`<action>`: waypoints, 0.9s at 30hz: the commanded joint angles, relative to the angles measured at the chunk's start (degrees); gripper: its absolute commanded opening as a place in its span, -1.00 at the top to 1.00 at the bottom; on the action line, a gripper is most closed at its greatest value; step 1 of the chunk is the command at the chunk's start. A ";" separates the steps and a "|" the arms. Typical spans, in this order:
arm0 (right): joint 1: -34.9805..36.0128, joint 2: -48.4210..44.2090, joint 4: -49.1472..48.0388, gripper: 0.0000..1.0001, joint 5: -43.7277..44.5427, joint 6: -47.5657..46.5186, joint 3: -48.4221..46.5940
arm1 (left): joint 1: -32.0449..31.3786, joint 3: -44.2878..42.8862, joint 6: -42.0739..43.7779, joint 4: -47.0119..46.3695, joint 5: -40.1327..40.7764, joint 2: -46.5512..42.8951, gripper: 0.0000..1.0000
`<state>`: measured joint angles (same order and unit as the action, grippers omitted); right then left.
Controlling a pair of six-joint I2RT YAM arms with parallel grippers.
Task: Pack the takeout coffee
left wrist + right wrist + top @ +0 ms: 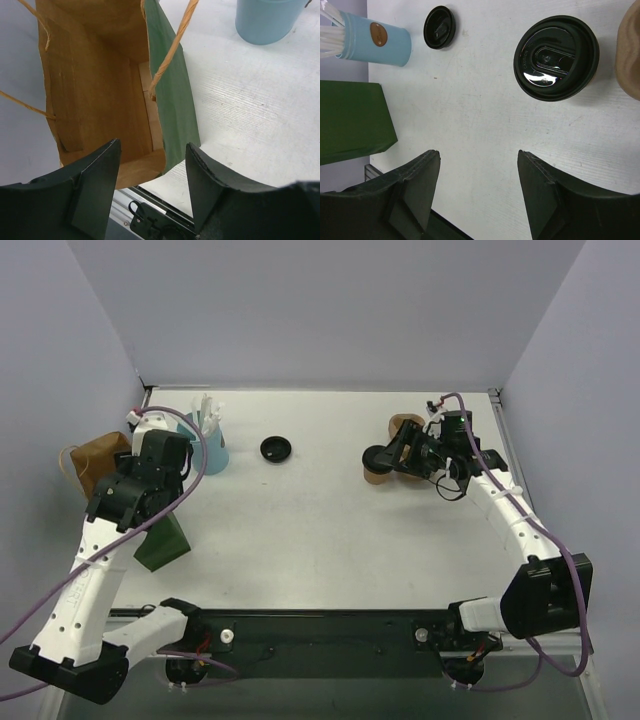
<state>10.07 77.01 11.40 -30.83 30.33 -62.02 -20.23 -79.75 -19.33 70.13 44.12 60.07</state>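
The takeout coffee (556, 57) is a tan paper cup (377, 476) with a black lid on it, standing at the right rear of the table. My right gripper (479, 165) hangs open a short way off it, above bare table, with nothing between its fingers. A paper bag (100, 85), green outside (163, 543) and brown inside, stands open at the left edge. My left gripper (152, 155) is over the bag's mouth. Its jaws are apart, and the bag's near rim (142, 167) shows in the gap, untouched.
A loose black lid (275, 449) lies at mid-table, also in the right wrist view as the loose lid (439, 27). A blue cup of white straws (207, 443) stands just beyond the bag. The brown pulp carrier (405, 425) sits just right of the coffee.
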 commanded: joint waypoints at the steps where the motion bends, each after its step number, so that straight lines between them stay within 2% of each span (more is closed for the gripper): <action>1: 0.39 -3.36 1.26 -0.28 0.59 -0.62 -0.03 | 2.38 0.82 -0.27 -1.66 -1.66 -0.57 -0.26; 5: 0.39 -4.50 1.61 -0.28 0.42 -0.88 0.14 | 4.75 2.40 1.49 -4.91 -6.39 -0.57 -0.14; 12: 0.39 -5.47 1.61 -0.28 -0.28 -0.62 0.41 | 10.46 2.67 3.16 -9.30 -10.19 1.01 -0.04; 15: 0.39 -5.21 1.61 -0.28 -0.46 -0.44 0.41 | 11.09 2.66 3.51 -12.73 -12.29 1.80 0.00; 19: 0.39 -5.47 1.61 -0.28 -0.81 -0.53 0.76 | 12.40 2.93 2.90 -14.05 -11.25 3.38 0.18; 27: -0.40 -6.00 1.70 -0.28 -1.25 -1.23 1.20 | 14.86 3.63 4.47 -16.16 -10.19 3.30 0.21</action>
<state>10.17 73.28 12.49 -30.85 29.78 -61.01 -6.66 -75.72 -16.03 58.33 33.34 63.99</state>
